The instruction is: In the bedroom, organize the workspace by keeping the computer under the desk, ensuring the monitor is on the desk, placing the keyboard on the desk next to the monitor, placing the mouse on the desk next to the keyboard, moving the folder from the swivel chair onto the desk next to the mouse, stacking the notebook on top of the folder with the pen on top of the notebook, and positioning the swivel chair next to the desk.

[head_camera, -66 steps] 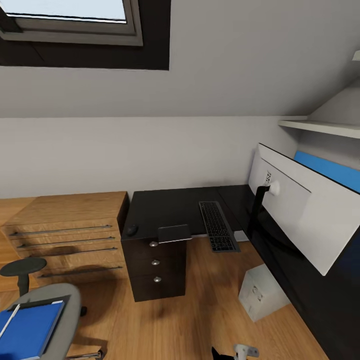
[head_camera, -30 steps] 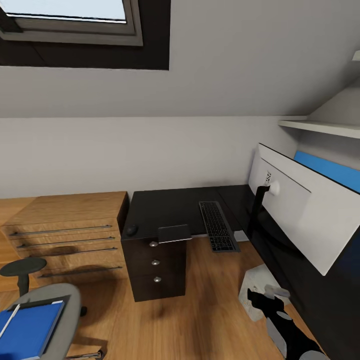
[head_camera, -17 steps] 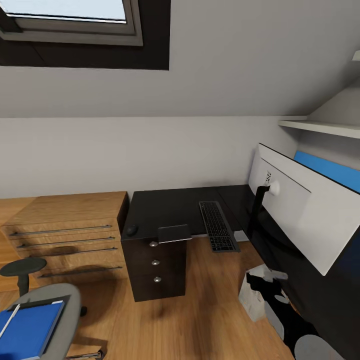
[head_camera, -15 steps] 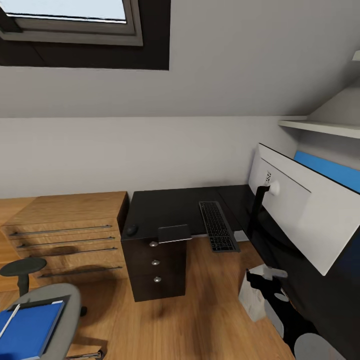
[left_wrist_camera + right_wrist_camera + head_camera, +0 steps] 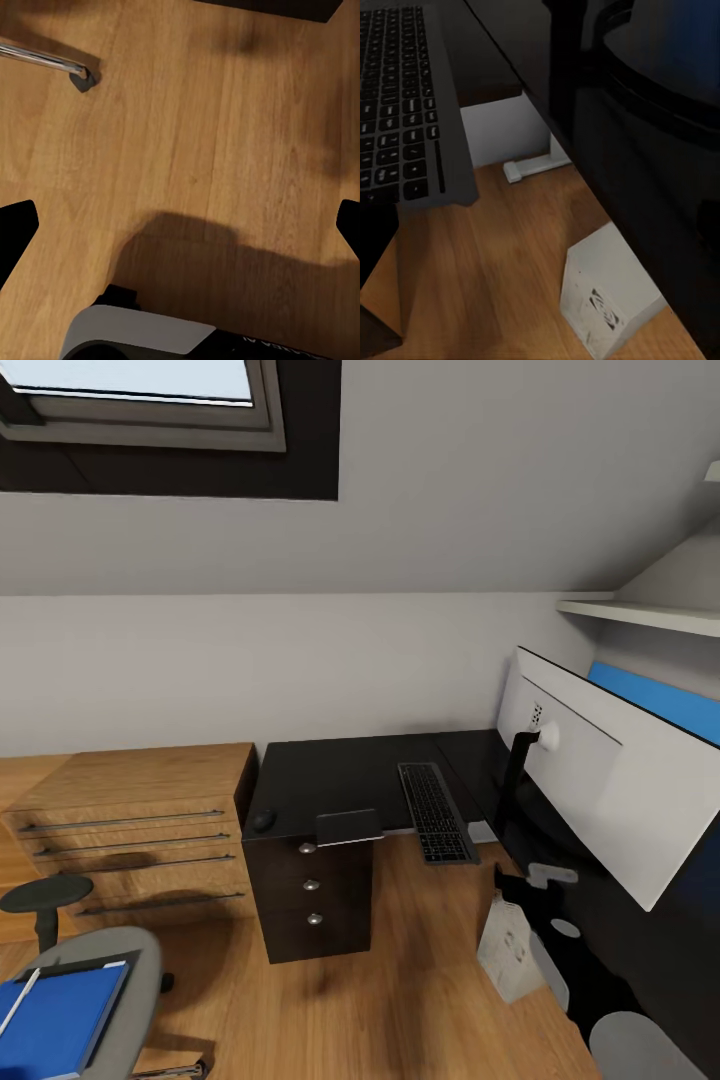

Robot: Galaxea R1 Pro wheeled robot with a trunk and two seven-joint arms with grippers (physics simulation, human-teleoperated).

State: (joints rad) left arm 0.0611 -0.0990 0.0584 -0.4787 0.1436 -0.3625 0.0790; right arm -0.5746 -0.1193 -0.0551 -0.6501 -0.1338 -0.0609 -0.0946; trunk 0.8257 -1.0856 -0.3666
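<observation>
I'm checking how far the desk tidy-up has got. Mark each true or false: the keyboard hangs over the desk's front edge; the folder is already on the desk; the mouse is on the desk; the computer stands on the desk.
1. The keyboard hangs over the front edge of the desk. True.
2. The folder is already on the desk. False: it lies on the swivel chair.
3. The mouse is on the desk. True.
4. The computer stands on the desk. False: it stands on the floor.
</observation>
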